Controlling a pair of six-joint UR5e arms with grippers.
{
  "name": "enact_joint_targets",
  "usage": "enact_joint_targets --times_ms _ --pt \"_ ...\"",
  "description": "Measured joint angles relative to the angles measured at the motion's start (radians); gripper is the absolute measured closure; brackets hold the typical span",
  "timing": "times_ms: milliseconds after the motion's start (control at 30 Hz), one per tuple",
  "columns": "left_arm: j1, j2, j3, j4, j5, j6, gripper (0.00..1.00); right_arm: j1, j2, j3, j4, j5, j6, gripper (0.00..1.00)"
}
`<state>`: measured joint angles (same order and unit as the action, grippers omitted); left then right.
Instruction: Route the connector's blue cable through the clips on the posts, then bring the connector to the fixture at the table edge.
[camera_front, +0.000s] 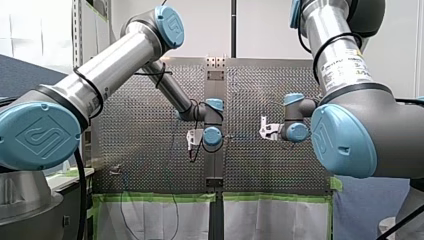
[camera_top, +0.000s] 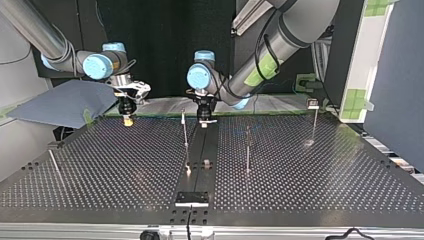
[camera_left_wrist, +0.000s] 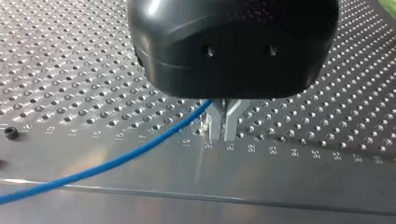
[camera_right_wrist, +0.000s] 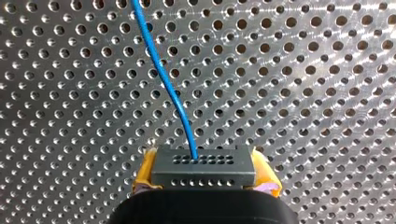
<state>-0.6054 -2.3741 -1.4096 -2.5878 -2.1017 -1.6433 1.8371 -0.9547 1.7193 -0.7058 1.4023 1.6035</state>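
Observation:
In the right wrist view my right gripper (camera_right_wrist: 203, 173) is shut, its yellow pads (camera_right_wrist: 145, 171) clamping the grey connector (camera_right_wrist: 203, 164). The blue cable (camera_right_wrist: 172, 93) leaves the connector's face and runs ahead over the perforated plate. In the left wrist view my left gripper (camera_left_wrist: 225, 135) holds its metal fingers close together on the blue cable (camera_left_wrist: 93, 170), with the tips near the plate. At the far side of the top view, my right gripper (camera_top: 128, 118) is left and my left gripper (camera_top: 204, 120) is at the centre strip. The fixture (camera_top: 191, 198) sits at the near edge.
Thin posts stand on the table in the top view: one left of the centre strip (camera_top: 185, 135), one right of it (camera_top: 247, 150), one far right (camera_top: 314, 125), and a leaning one at the left edge (camera_top: 55, 165). A grey sheet (camera_top: 65, 102) lies beyond the far left corner.

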Motion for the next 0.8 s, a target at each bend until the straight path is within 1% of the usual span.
enact_joint_targets --times_ms 33,67,100,133,200,233,300,367,400,433,467,500,533,733,800 --pt "0.0 0.0 0.0 -0.002 0.006 0.001 0.78 0.001 0.0 0.0 0.0 0.0 0.0 1.0" --pt "-0.001 0.0 0.0 -0.004 0.011 0.001 0.71 0.002 0.001 0.0 0.0 -0.001 0.0 1.0" --pt "-0.001 0.0 0.0 -0.005 0.017 0.002 0.71 0.003 0.001 0.0 0.001 -0.001 0.0 1.0" --pt "-0.002 0.0 0.0 -0.007 0.024 0.003 0.63 0.004 0.001 0.0 0.001 -0.001 0.0 1.0" --pt "-0.004 0.0 0.0 -0.014 0.039 0.008 0.63 0.004 0.001 0.0 0.002 -0.002 0.0 1.0" --pt "-0.005 0.0 0.0 -0.02 0.048 0.013 0.59 0.004 0.001 0.0 0.003 -0.002 0.0 1.0" --pt "-0.006 0.001 0.0 -0.03 0.061 0.023 0.59 0.005 0.001 0.0 0.003 -0.003 0.0 1.0" --pt "-0.006 0.001 0.0 -0.045 0.078 0.038 0.46 0.006 0.001 0.0 0.004 -0.003 0.0 1.0" --pt "-0.006 0.001 0.0 -0.053 0.084 0.045 0.46 0.006 0.001 0.0 0.004 -0.003 0.0 1.0" --pt "-0.005 0.002 0.0 -0.063 0.091 0.056 0.31 0.007 0.001 0.0 0.004 -0.003 0.0 1.0" --pt "-0.004 0.002 0.0 -0.071 0.094 0.064 0.2 0.007 0.001 0.0 0.004 -0.003 0.0 1.0" --pt "-0.003 0.002 0.0 -0.079 0.096 0.072 0.2 0.007 0.001 0.0 0.005 -0.003 0.0 1.0" --pt "-0.003 0.004 0.0 -0.089 0.099 0.082 0.0 0.007 0.001 0.0 0.006 -0.003 -0.001 1.0" --pt "-0.011 0.022 0.0 -0.142 0.123 0.13 0.0 0.008 0.001 0.0 0.009 -0.005 -0.001 1.0" --pt "-0.016 0.028 0.0 -0.156 0.125 0.136 0.0 0.008 0.001 0.0 0.009 -0.005 -0.001 1.0"
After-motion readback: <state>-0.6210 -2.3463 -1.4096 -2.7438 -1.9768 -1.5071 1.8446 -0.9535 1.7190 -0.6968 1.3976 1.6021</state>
